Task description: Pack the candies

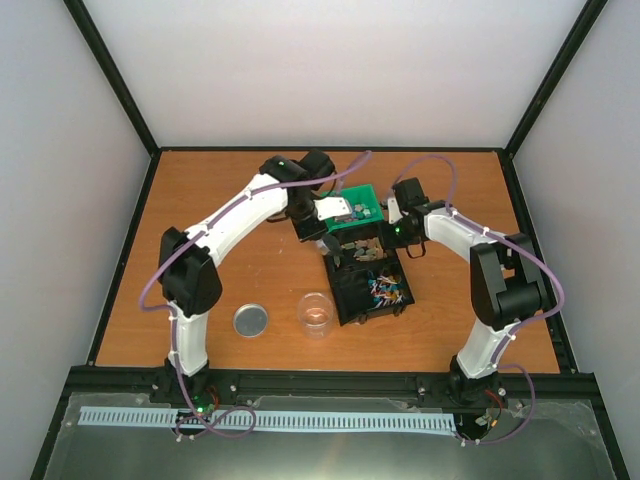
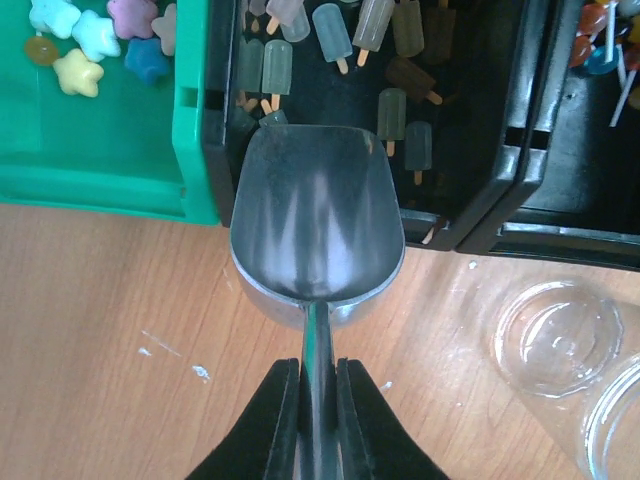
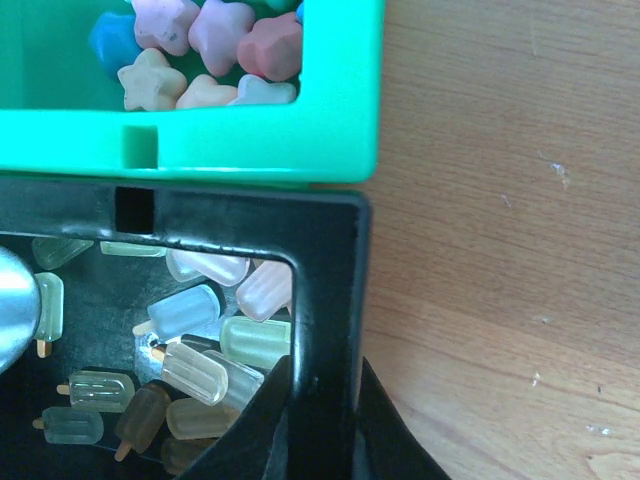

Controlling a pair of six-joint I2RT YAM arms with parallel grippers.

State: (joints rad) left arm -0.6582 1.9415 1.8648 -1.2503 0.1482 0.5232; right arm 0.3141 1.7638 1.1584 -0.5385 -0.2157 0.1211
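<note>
The candies (image 2: 100, 40) are small star-shaped pieces in pink, yellow, blue and white, lying in a green tray (image 2: 100, 180); the right wrist view shows them too (image 3: 200, 50). My left gripper (image 2: 320, 375) is shut on the handle of a metal scoop (image 2: 318, 215). The scoop's bowl is empty and its tip reaches over the near wall of a black tray (image 2: 470, 215) of popsicle-shaped sweets. My right gripper (image 3: 322, 385) is shut on that black tray's wall (image 3: 330, 290). In the top view the grippers (image 1: 330, 245) (image 1: 392, 240) are apart, on opposite sides of this black tray.
A second black tray (image 1: 385, 290) with lollipops lies nearer the arms. A clear plastic cup (image 1: 316, 312) stands in front of it, seen at the right of the left wrist view (image 2: 560, 340). A round metal lid (image 1: 251, 320) lies to the cup's left.
</note>
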